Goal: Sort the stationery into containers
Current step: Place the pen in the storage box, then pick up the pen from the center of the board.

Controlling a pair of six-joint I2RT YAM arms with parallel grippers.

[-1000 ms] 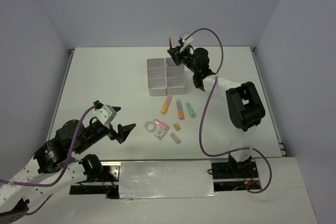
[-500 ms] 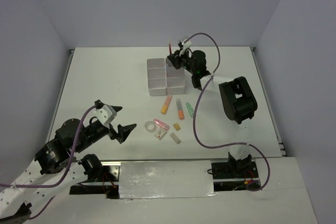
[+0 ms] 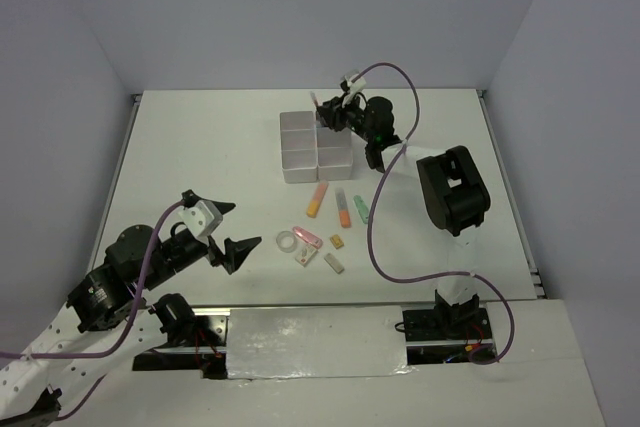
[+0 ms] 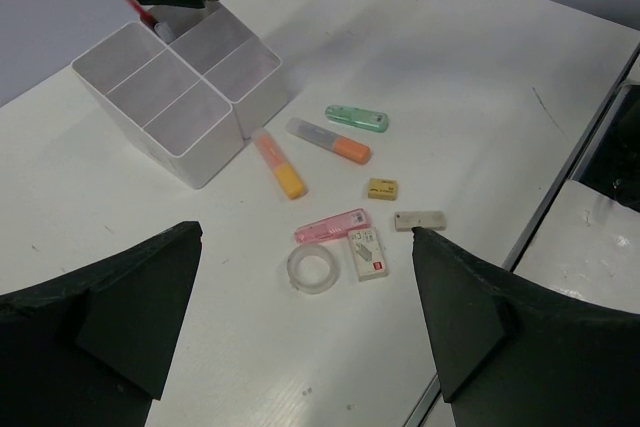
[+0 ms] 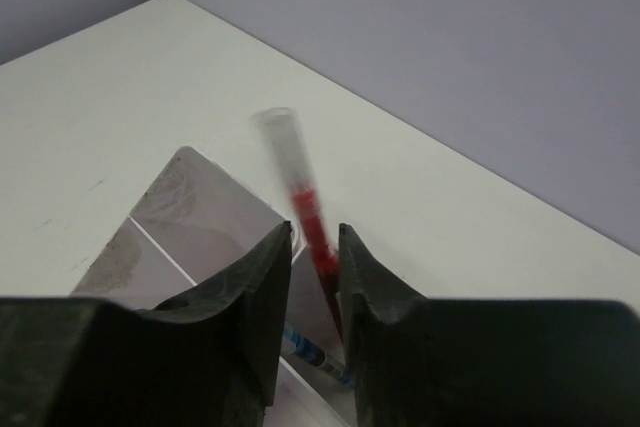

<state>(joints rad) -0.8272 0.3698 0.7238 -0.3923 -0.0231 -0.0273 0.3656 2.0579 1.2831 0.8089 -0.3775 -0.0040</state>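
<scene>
The white six-box block [image 3: 300, 143] stands at the table's far middle; it also shows in the left wrist view [image 4: 190, 97]. My right gripper [image 3: 328, 113] hangs over its far right box, its jaws [image 5: 315, 232] slightly apart. A red pen [image 5: 305, 209] stands blurred between them, leaning left, its tip in the box beside a blue pen [image 5: 315, 355]. Orange [image 3: 317, 198], peach [image 3: 343, 208] and green [image 3: 363, 209] highlighters lie before the block. A tape ring [image 3: 289, 242], pink eraser [image 3: 308, 237] and white eraser [image 3: 305, 258] lie nearer. My left gripper [image 3: 222, 232] is open and empty, left of them.
A small yellow piece [image 3: 337, 242] and a beige piece [image 3: 334, 264] lie by the erasers. The right arm's elbow [image 3: 455, 192] stands right of the highlighters, with its cable looping down. Walls close the table on three sides.
The right gripper moved down over the block. The red pen, upright before, now tips left and sits lower. The left arm has not moved.
</scene>
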